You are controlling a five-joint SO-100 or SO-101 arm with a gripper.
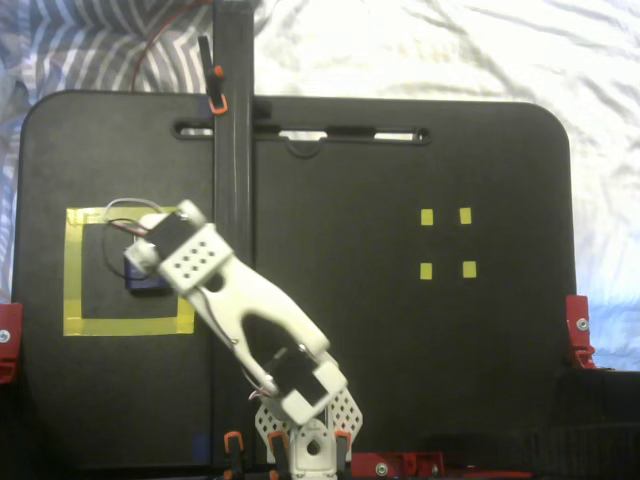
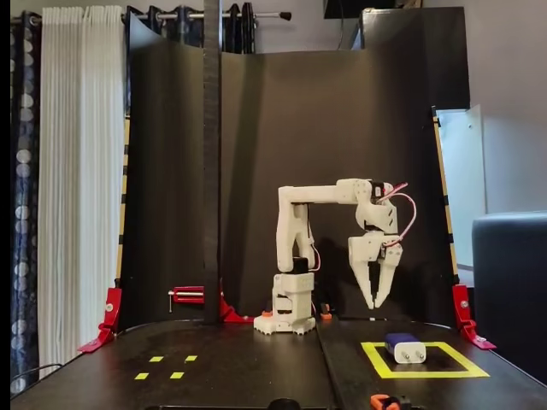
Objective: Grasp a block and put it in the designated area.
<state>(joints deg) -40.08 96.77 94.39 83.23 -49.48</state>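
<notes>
The block (image 2: 404, 347) looks light, rigid and smooth-sided, so I judge it best pinched across its flat sides, clear of the two prongs. It lies on the surface inside the yellow-taped area (image 2: 376, 361), lower right of the front fixed view. The gripper (image 2: 377, 301) hangs above and slightly left of it, apart, jaws shut and empty.
</notes>
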